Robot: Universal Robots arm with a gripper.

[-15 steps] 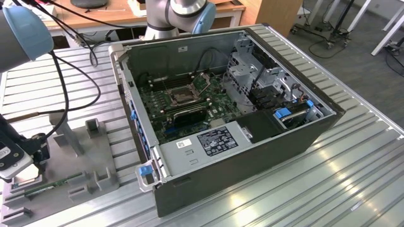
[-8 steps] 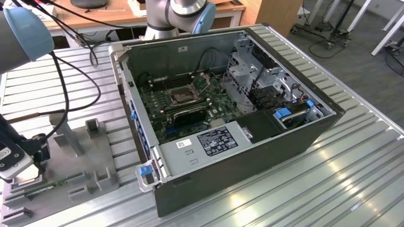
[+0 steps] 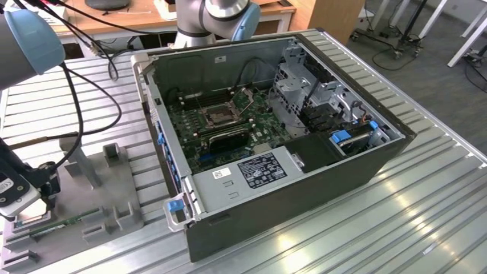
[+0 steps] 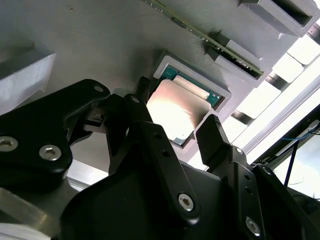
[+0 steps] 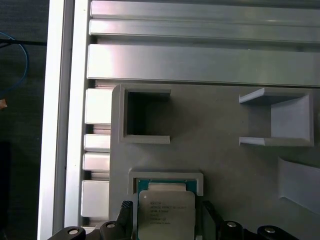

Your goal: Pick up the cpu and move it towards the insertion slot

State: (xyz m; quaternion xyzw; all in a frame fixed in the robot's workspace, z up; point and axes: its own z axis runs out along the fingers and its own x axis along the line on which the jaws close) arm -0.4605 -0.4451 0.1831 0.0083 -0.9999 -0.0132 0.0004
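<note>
**Straddling the cpu [image 4: 172,105] with the claw [image 4: 176,114] spread, pick not yet made**

Exterior view: holding the claw [image 3: 38,206] low over the grey fixture plate [image 3: 114,188] at the exterior view's left, on the ribbed metal surface [image 3: 396,228]. Noting the open computer case [image 3: 320,182] toward the exterior view's right of that plate. Spotting the insertion slot [image 3: 219,117] on the board inside, silver frame and dark centre, well apart from the claw.

Second wrist view: looking down past the black fingers [image 4: 214,137] at the cpu. Lying flat in a shallow grey nest [image 4: 161,65], silvery top up, green rim showing at the far edge. Flanking it on two opposite sides, one finger per side, tips close beside the edges. Not confirming contact from this angle. Also catching the memory stick [image 4: 220,47], lying in its own holder just beyond the nest.

First wrist view: seeing the cpu [image 5: 166,215] seated square in the nest [image 5: 165,175]. Keeping the fingers [image 5: 126,216] either side with a thin gap to each chip edge. So reading the claw [image 5: 167,210] as spread and pinching nothing.

Progress, as a judgement: counting the approach and line-up as done. Counting the grip, the lift and the whole carry across to the slot as not yet done.
</note>
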